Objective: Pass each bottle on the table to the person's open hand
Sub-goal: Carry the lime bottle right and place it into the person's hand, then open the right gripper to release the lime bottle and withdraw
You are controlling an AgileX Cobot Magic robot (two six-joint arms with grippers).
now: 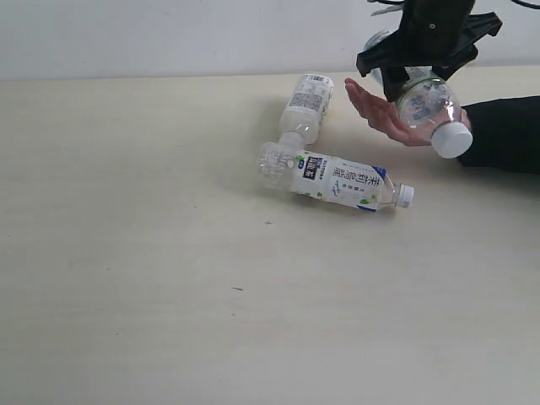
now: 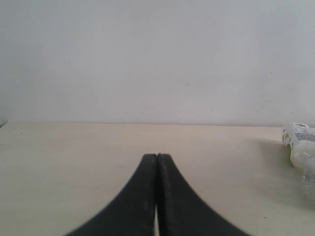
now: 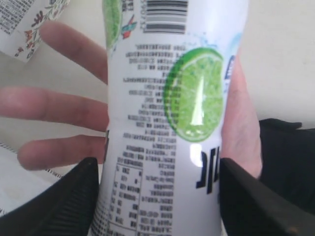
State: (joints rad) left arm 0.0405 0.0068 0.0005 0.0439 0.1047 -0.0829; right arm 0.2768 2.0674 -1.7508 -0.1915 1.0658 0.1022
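My right gripper (image 1: pixel 419 83) is shut on a white-capped bottle (image 1: pixel 432 108) with a lime on its label (image 3: pixel 172 118), and holds it over the person's open hand (image 1: pixel 380 111). In the right wrist view the palm and fingers (image 3: pixel 59 105) lie right behind the bottle, and both black fingertips (image 3: pixel 69 196) press its sides. Two more white-capped bottles lie on the table (image 1: pixel 169 253): one near the hand at the back (image 1: pixel 308 103), one in front of it (image 1: pixel 337 179) with its cap pointing right. My left gripper (image 2: pixel 157 158) is shut and empty, well above the table. No pink bottle shows.
The person's black sleeve (image 1: pixel 506 133) rests on the table at the right edge. A white wall (image 1: pixel 169 34) runs behind the table. In the left wrist view, one lying bottle (image 2: pixel 300 143) shows at the far edge of the frame.
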